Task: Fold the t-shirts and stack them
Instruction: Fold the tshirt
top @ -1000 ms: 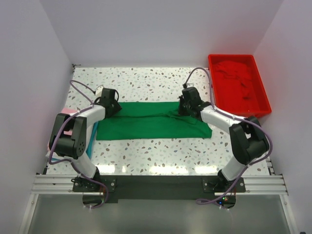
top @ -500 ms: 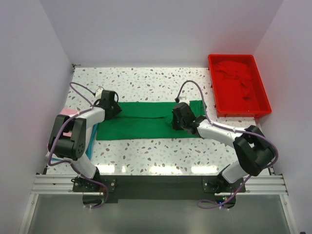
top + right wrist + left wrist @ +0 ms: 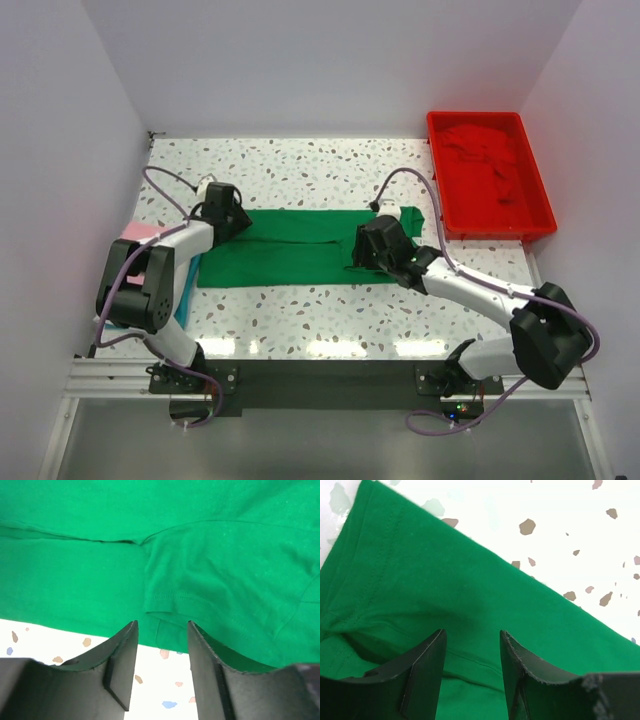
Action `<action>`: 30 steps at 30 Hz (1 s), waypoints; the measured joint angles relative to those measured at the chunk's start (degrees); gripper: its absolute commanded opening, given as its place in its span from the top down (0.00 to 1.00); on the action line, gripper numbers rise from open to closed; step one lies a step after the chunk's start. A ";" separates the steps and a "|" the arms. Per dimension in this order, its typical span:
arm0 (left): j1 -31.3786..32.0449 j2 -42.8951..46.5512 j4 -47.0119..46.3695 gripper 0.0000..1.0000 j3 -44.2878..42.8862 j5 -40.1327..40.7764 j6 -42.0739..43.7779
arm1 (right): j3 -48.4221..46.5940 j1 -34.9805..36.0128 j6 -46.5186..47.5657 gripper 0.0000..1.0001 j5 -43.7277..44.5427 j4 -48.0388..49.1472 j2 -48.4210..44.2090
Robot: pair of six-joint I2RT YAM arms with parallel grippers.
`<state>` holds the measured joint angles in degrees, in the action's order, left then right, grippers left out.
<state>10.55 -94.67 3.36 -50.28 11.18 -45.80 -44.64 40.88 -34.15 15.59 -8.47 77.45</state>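
The bright green t-shirt (image 3: 290, 250) lies flat as a long band across the middle of the table. My left gripper (image 3: 228, 215) is open over its far left part, and the left wrist view shows the jaws (image 3: 472, 640) apart just above green cloth (image 3: 470, 590) with nothing between them. My right gripper (image 3: 368, 245) is open over the shirt's right part. In the right wrist view it (image 3: 161, 630) hovers at the shirt's near edge by a sleeve hem (image 3: 170, 600). The pink t-shirt (image 3: 135, 232) lies at the far left. The red t-shirt (image 3: 485, 150) lies in the tray.
A rigid red plastic tray (image 3: 545, 215) stands at the back right corner. A teal cloth strip (image 3: 186, 285) lies beside the left arm at the table's left. White walls close in the table on three sides.
My right gripper has moved nearer, toward the shirt's near edge. The shirt's right end now looks shorter. The left gripper has stayed put.
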 measured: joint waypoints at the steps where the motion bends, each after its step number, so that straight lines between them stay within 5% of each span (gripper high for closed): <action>1: 0.00 0.17 -0.26 0.48 0.00 -0.39 0.37 | -0.02 0.00 0.02 0.50 0.04 -0.31 -0.46; 13: 5.20 2.25 0.00 0.49 0.66 1.09 1.60 | -4.68 -6.32 -0.17 0.51 2.49 -7.48 2.60; 24: 13.66 2.40 4.28 0.52 4.57 9.86 -1.62 | -8.74 -15.98 -0.35 0.51 -2.93 -7.91 18.32; 30: 17.81 2.25 4.81 0.53 5.18 13.99 -4.37 | -21.53 -21.09 1.64 0.48 -5.86 -8.44 28.74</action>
<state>28.36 -92.42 8.16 -45.10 25.17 -50.17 -66.17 19.79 -32.51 9.74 -16.91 106.19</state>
